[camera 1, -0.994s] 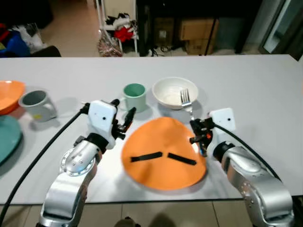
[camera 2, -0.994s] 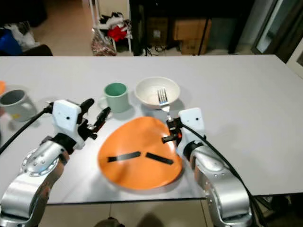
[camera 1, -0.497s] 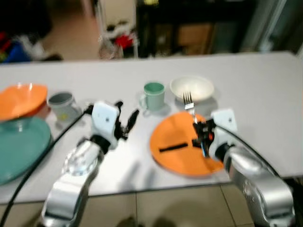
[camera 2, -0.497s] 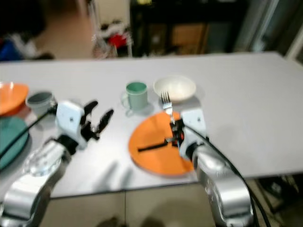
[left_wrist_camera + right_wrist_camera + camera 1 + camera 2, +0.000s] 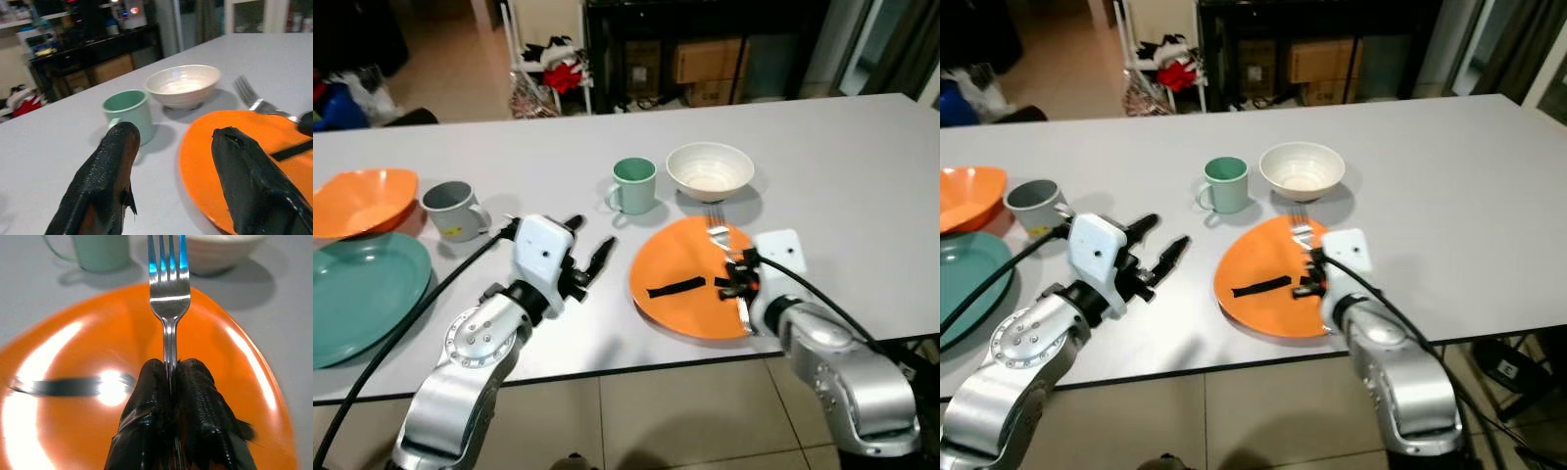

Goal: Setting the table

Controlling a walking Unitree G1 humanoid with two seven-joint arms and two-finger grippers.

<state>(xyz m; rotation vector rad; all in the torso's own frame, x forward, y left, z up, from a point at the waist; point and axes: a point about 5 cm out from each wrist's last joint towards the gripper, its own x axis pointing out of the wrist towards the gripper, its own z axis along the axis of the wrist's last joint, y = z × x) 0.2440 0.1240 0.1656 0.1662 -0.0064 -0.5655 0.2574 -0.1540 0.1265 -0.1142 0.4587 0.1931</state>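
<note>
Cardboard boxes (image 5: 710,61) under dark shelving, red cloth (image 5: 566,71) on white rack

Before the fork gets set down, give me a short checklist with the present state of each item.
1. Grip on the fork: ok, the right hand is pinched shut on its handle.
2. Fork position: ok, it points away from the robot above the orange plate, tines toward the white bowl.
3. Bare table to the right of the plate for the fork: ok.
4. Left hand out of the way: ok, open, hovering above the table left of the plate, holding nothing.
5. Green mug and bowl standing apart from the plate: ok.
6. Whether the fork touches the plate: no.
</note>
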